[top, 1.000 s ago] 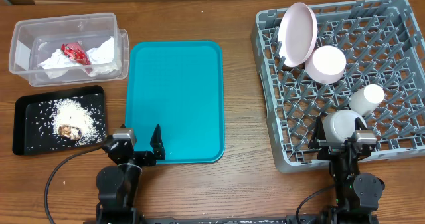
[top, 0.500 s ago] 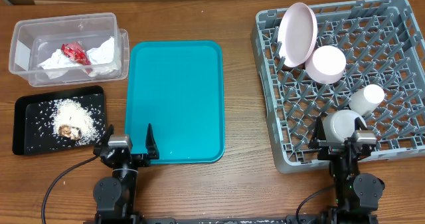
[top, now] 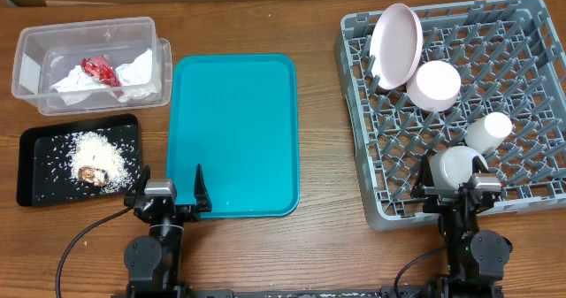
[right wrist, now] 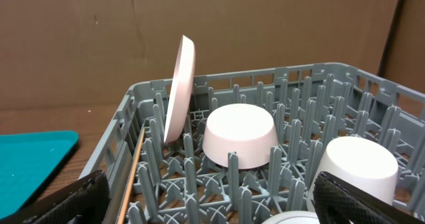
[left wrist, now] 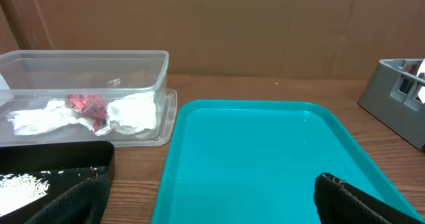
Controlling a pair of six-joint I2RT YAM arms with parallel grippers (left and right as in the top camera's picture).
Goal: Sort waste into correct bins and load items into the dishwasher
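The clear tub [top: 35,64] holds white napkins [top: 134,71] and a red wrapper [top: 100,71]; the left wrist view shows the same wrapper [left wrist: 86,105] and napkins [left wrist: 133,114]. Rice and scraps [top: 95,156] lie in the black tray [top: 35,170]. In the grey rack [top: 531,95] stand an upright plate [top: 395,43], an upturned bowl [top: 433,84], a cup [top: 488,132] and a small white dish [top: 455,165]. My left gripper [top: 168,190] is open at the teal tray's near edge, empty [left wrist: 212,201]. My right gripper [top: 458,185] is open over the rack's front, holding nothing [right wrist: 212,204].
The teal tray [top: 234,134] lies bare between the bins and the rack. A thin wooden stick [right wrist: 133,171] runs along the rack's left wall. The rack's pegs [right wrist: 232,177] stand right in front of the right gripper.
My left gripper has shifted a little to the left along the teal tray's near edge, then stayed still. The right arm and all items are unchanged.
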